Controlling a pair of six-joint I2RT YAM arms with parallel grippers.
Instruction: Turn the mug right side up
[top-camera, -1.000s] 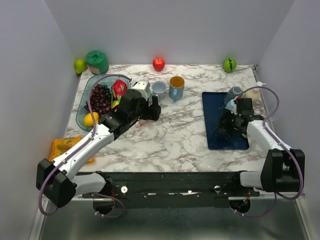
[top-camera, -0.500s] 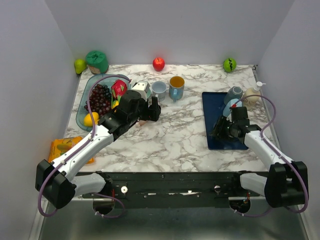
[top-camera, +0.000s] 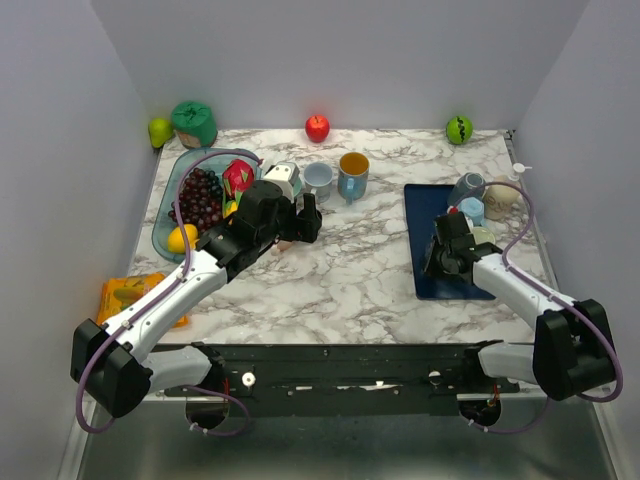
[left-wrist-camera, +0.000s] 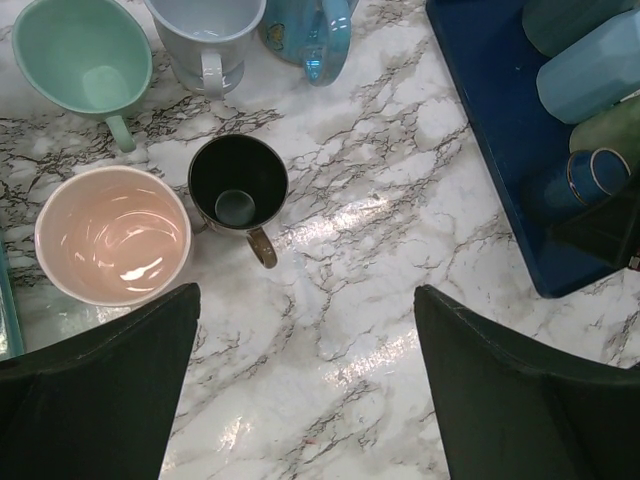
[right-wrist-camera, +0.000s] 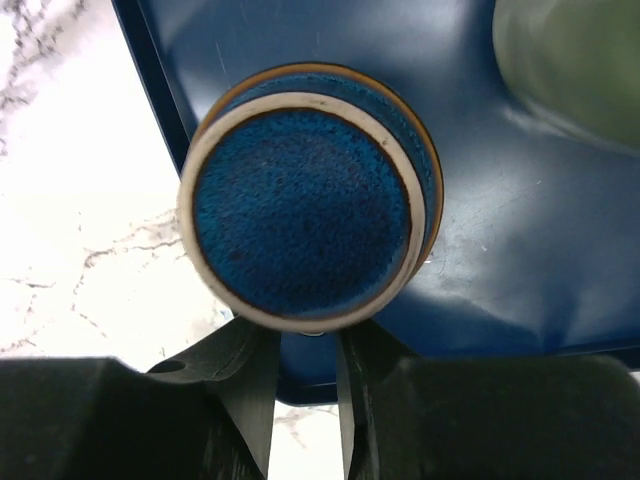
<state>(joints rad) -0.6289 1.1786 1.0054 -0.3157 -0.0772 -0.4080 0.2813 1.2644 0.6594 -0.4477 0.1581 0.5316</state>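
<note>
A dark blue mug (right-wrist-camera: 305, 195) stands upside down near the front left corner of the navy tray (right-wrist-camera: 500, 260), its white-ringed base facing the right wrist camera. My right gripper (right-wrist-camera: 305, 345) is low at the mug's near side. Its fingers (right-wrist-camera: 250, 370) are drawn close, leaving a narrow gap under the mug's edge. The handle is hidden, and I cannot see whether anything is pinched. From above, the right gripper (top-camera: 440, 258) covers most of that mug. The left wrist view catches the mug (left-wrist-camera: 590, 172) at its right edge. My left gripper (left-wrist-camera: 305, 300) hangs wide open over bare marble.
More overturned mugs share the tray: a light blue one (top-camera: 471, 210), a grey-blue one (top-camera: 467, 186) and a greenish one (right-wrist-camera: 570, 70). Upright cups stand mid-table: mint (left-wrist-camera: 80, 55), pale grey (left-wrist-camera: 205, 30), black (left-wrist-camera: 238, 185), pink (left-wrist-camera: 112, 235). A fruit dish (top-camera: 168, 205) sits at left.
My right gripper has slid left and nearer along the tray to the dark blue mug, and its jaws have narrowed a lot. The left arm has not moved.
</note>
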